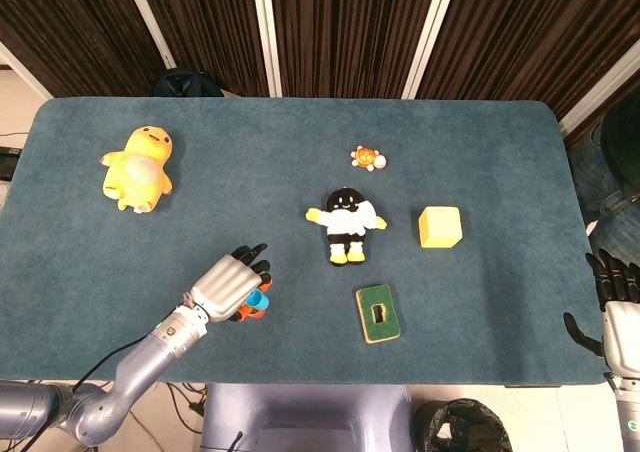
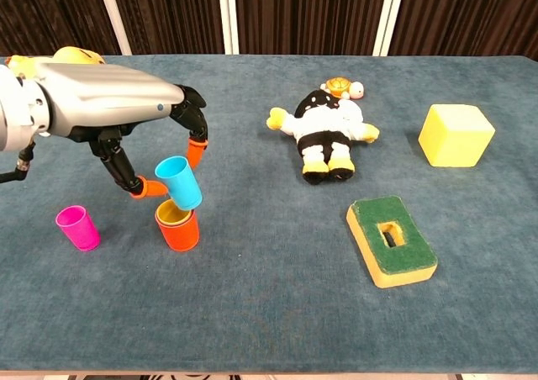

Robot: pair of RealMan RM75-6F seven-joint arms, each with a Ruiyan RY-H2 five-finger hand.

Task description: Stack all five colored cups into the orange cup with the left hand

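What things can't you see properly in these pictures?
- Pink plastic cup: hidden in the head view under the left hand; plain only in the chest view.
- Orange plastic cup: mostly covered by that hand in the head view.
- How many cups nest inside it: only a yellow rim shows; the blue plastic cup blocks the opening.
- Right hand: at the head view's edge, absent from the chest view, its fingers too small to read.

Head looks down; chest low, both share table point(image 1: 300, 132).
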